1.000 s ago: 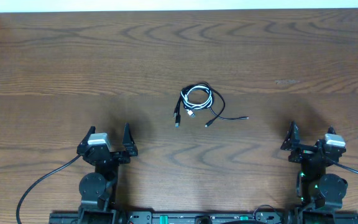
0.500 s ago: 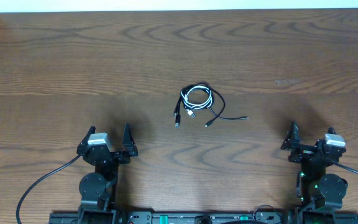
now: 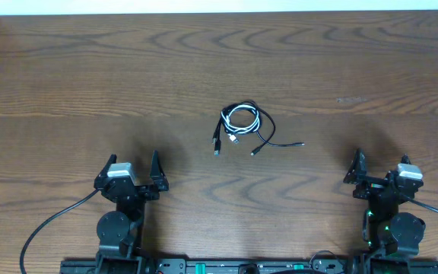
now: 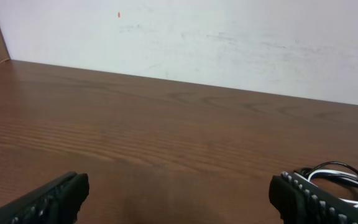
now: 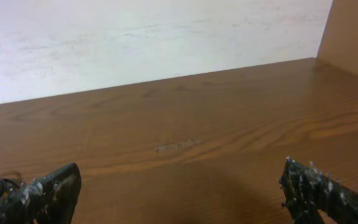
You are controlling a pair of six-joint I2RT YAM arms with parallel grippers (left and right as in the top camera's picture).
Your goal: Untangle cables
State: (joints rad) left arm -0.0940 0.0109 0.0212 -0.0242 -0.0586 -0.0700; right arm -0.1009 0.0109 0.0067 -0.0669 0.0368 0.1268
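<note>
the black cable (image 3: 280, 144) and the white cable (image 3: 239, 115) lie in one tangled coil on the bench (image 3: 90, 76). well apart from this coil, the left fingers (image 3: 156, 165) and the right fingers (image 3: 355, 166) stand wide, holding nothing.

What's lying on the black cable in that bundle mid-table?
The white cable is coiled together with the black cable, their loops overlapping on the wooden table. Which strand crosses on top is too small to tell; nothing else covers them.
</note>
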